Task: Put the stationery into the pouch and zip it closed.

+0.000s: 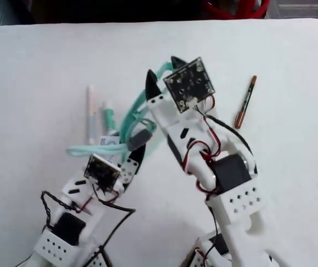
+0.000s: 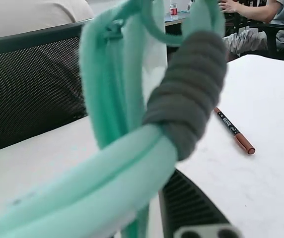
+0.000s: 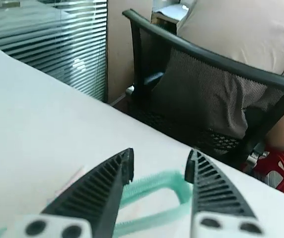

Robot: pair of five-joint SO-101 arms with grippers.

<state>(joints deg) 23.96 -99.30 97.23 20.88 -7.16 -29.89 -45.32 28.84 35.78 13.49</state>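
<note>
Near left: left tool [image 1: 138,146] clenched on rim of mint-green fabric zip pouch [image 1: 84,150]. Pink-white pen [image 1: 92,114], green-white marker [image 1: 109,118] beside pouch, brown pen [image 1: 246,102] right, all on white bench [image 1: 31,67]. Right tool [image 1: 162,72] spread over pouch's far end. Judged: nothing packed, zipping left.

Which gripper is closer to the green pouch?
Left. The left gripper is shut on the pouch; the right gripper hangs open over its far end.
</note>
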